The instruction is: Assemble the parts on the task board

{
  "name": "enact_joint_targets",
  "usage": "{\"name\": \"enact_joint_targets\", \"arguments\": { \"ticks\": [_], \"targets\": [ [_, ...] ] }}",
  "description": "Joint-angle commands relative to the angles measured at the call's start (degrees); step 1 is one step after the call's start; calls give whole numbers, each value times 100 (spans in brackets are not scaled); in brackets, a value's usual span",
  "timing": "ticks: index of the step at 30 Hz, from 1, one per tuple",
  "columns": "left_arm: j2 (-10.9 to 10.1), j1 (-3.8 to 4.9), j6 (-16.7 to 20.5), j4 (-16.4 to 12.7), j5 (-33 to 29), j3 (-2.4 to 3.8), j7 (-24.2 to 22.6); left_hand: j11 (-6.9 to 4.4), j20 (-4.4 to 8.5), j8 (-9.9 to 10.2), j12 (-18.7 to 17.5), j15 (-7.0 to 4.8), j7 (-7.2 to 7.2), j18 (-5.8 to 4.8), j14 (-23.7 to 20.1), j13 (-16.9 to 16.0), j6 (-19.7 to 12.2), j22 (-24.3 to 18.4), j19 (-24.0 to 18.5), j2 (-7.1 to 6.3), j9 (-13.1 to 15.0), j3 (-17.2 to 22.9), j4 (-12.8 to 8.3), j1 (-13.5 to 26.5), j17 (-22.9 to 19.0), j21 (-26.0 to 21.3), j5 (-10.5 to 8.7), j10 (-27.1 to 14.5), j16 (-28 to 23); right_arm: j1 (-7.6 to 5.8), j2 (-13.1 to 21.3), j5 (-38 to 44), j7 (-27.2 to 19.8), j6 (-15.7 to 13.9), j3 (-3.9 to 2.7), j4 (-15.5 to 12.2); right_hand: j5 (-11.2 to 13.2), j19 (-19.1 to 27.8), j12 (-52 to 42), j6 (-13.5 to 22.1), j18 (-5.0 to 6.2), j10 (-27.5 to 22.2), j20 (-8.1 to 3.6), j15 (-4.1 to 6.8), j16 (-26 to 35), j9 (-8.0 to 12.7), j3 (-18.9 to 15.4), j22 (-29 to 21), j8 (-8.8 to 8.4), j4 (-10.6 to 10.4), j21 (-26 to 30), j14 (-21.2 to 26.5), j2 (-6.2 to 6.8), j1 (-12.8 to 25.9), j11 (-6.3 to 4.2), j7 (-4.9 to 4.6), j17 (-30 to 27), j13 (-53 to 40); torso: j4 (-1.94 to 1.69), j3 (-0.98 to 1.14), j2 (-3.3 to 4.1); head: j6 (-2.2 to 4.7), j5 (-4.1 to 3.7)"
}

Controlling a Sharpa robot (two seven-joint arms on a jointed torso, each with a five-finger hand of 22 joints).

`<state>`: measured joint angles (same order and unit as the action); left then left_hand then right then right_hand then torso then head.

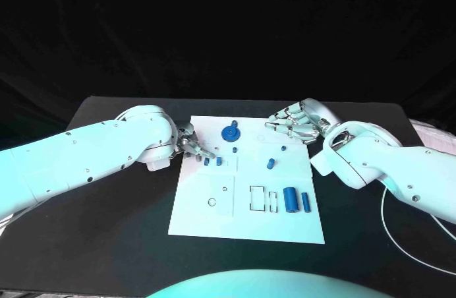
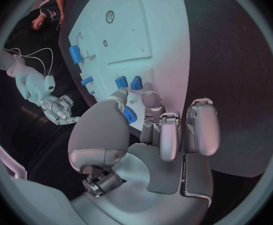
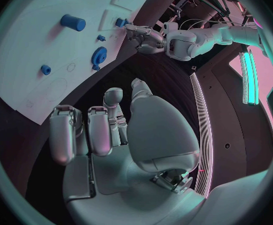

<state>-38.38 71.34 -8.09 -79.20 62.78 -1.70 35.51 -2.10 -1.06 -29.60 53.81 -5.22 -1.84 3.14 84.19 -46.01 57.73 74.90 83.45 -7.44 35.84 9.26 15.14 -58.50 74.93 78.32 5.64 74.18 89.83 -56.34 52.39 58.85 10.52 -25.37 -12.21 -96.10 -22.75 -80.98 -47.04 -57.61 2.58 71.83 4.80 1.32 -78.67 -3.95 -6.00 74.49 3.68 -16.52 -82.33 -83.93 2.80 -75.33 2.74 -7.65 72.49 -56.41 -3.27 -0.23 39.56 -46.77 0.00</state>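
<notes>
The left hand (image 1: 186, 144) holds nothing at the board's (image 1: 249, 224) left edge, beside two pegs (image 1: 213, 160) lying there. The right hand (image 1: 296, 123) hovers with fingers curled on nothing at the board's far right corner, out of the way.

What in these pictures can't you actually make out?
- Left hand, head view: its fingers cover what they touch on the board.
- Blue part, left wrist view: fingers hide most of it.
- Faint outlines on the board, head view: too small to read.
- Right hand, head view: palm side hidden.
</notes>
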Motion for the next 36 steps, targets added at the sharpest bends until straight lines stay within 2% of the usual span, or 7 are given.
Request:
{"name": "enact_joint_targets", "arguments": {
  "ticks": [1, 5, 11, 21, 24, 29, 36],
  "targets": [
    [-38, 7, 726, -47, -418, 10, -295, 33, -21, 22, -274, 16, -40, 55, 560, 308, -105, 354, -74, 32, -17, -161, 85, -127, 1430, -136, 38, -172, -32, 10, -5, 19, -49, 58, 0, 2, 24, 28, 27, -22, 97, -26, -4, 16, 37, -9, -42, -10, 22, 1, 35, -254, -51, -18, 3, -8, -6, 5, -1, 2, 1, 3, -8],
    [-138, 9, 1183, -91, -963, 14, -820, 153, -90, 135, -811, 111, -172, 215, 422, 871, -421, -196, -430, 178, -114, -443, 147, -281, 944, -820, 49, -609, -367, 15, 5, 19, -46, 68, 0, -1, 24, 28, 27, -22, 97, -26, -4, 16, 37, -9, -42, -10, 22, 1, 35, -254, -51, -18, 3, -8, -6, 5, -3, 6, 4, 4, -16],
    [-205, 9, 1710, -146, -1303, 11, -1945, 455, -330, 312, -1268, 376, -484, 671, -400, 1225, -970, -2111, -1738, 456, -387, -644, 70, -865, -950, -3315, 230, -1448, -1947, 21, 23, 18, -42, 75, 0, -1, 24, 28, 27, -22, 97, -26, -4, 16, 37, -9, -42, -10, 22, 1, 35, -254, -51, -18, 3, -8, -6, 5, -6, 6, 5, 14, -32],
    [138, -36, 2225, 97, 286, -73, -3228, 664, -531, 905, -2437, 584, -656, 738, -1654, 2359, -1268, -2835, -2099, 280, -1233, 121, -574, -2822, -3145, -4388, 151, -2223, -3987, 29, 13, 17, -45, 54, 1, 3, -29, 41, 52, -15, 102, -50, -4, 16, 62, -7, -44, -30, 18, 22, 49, -248, -90, -73, 2, -11, -32, 33, 5, 3, 9, 50, -50],
    [283, -62, 2212, 208, 756, -100, -3417, 691, -535, 1178, -2755, 617, -667, 743, -1612, 2781, -1002, -2887, -2016, 51, -1596, 315, -601, -2921, -3286, -4461, 112, -2078, -4041, 31, 4, 17, -46, 58, 1, 6, -48, 49, 117, -14, 105, -87, -5, 16, 110, -7, -38, -44, 17, 30, 58, -233, -118, -112, 2, -11, -96, 86, 13, 6, 15, 66, -58],
    [486, -127, 2208, 367, 1523, -134, -3546, 639, -485, 1477, -3083, 527, -589, 743, -761, 3249, -548, -2833, -1563, -240, -1972, 315, -511, -2774, -2219, -4326, 128, -1641, -2868, 36, -6, 17, -47, 67, 1, 11, -117, 57, 167, -13, 108, -120, -6, 17, 138, -6, -32, -57, 17, 38, 67, -225, -153, -174, 1, -12, -121, 133, 16, 9, 13, 71, -70],
    [706, -209, 1929, 540, 2063, -159, -3409, 655, -458, 1759, -3593, 501, -570, 509, -95, 3717, -231, -1780, -749, -270, -2268, 412, -501, -2784, -1015, -2977, 134, -1510, -1714, 38, -15, 17, -43, 70, 1, 8, -158, 54, 177, -13, 107, -127, -6, 18, 143, -6, -34, -54, 17, 37, 66, -226, -161, -196, 1, -12, -122, 146, -2, 10, 8, 73, -82]
  ]
}}
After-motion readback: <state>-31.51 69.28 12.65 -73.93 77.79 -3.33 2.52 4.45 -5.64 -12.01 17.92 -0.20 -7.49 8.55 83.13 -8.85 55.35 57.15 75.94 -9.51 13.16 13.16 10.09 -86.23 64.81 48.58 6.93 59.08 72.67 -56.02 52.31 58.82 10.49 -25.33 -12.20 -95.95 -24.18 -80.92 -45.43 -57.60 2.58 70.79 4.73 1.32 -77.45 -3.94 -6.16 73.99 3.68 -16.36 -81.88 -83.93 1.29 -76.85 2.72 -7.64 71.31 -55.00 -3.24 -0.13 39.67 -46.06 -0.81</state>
